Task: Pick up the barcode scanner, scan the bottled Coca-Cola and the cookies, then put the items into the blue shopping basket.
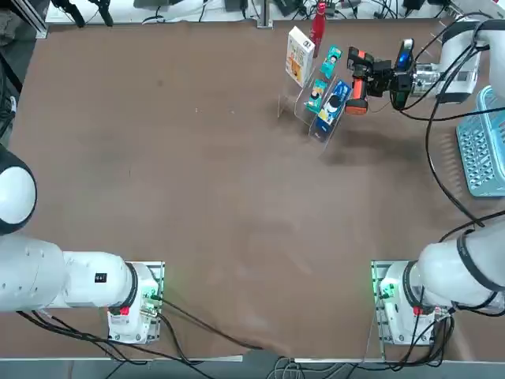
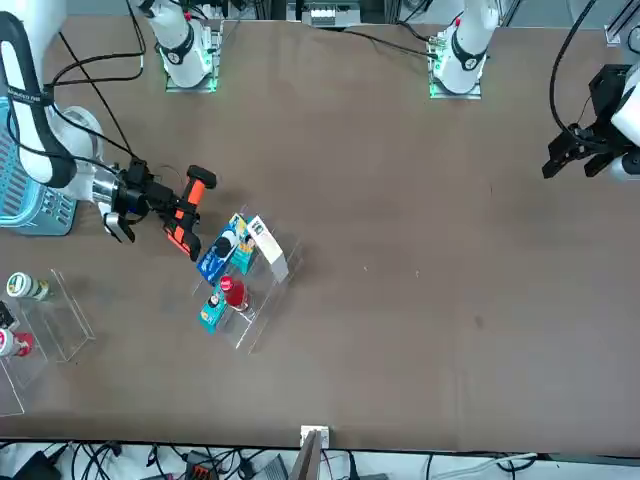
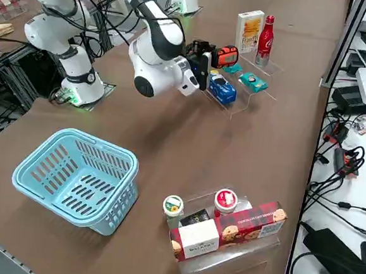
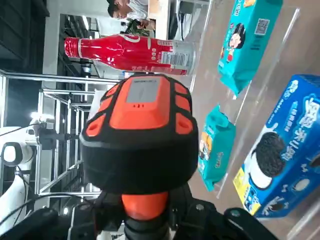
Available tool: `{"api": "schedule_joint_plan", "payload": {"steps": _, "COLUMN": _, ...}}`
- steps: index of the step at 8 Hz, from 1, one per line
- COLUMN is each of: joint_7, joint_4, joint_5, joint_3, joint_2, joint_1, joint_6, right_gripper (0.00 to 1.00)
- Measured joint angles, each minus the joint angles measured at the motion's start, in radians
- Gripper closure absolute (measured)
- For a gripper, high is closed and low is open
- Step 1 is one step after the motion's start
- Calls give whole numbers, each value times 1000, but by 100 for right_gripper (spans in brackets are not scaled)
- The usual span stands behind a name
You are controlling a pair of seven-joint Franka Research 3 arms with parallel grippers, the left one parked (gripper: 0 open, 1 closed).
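Right arm reaches out from its base, elbow raised, forearm level over the far right part of the tabletop. Wrist is turned sideways, so the right claw (image 1: pixel 369 79) points level across the tabletop toward the robot's left, not down. Its fingers are clamped on the barcode scanner (image 1: pixel 359 80), gripping the orange-red shaft.

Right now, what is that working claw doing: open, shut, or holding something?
Right gripper: shut on the barcode scanner, held level beside the clear snack rack, its head pointing toward the bottled Coca-Cola.
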Motion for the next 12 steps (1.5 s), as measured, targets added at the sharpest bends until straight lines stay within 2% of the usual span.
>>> {"api": "schedule_joint_plan", "payload": {"steps": 4, "joint_7": -56, "joint_4": -56, "joint_5": 174, "joint_3": 4, "joint_2": 0, "joint_1": 76, "joint_6": 53, "right_gripper": 57}}
{"api": "schedule_joint_plan", "payload": {"steps": 8, "joint_7": -79, "joint_4": -76, "joint_5": 321, "joint_3": 6, "joint_2": 2, "joint_1": 115, "joint_6": 95, "right_gripper": 57}}
{"api": "schedule_joint_plan", "payload": {"steps": 12, "joint_7": -127, "joint_4": -84, "joint_5": 411, "joint_3": 8, "joint_2": 40, "joint_1": 178, "joint_6": 116, "right_gripper": 57}}
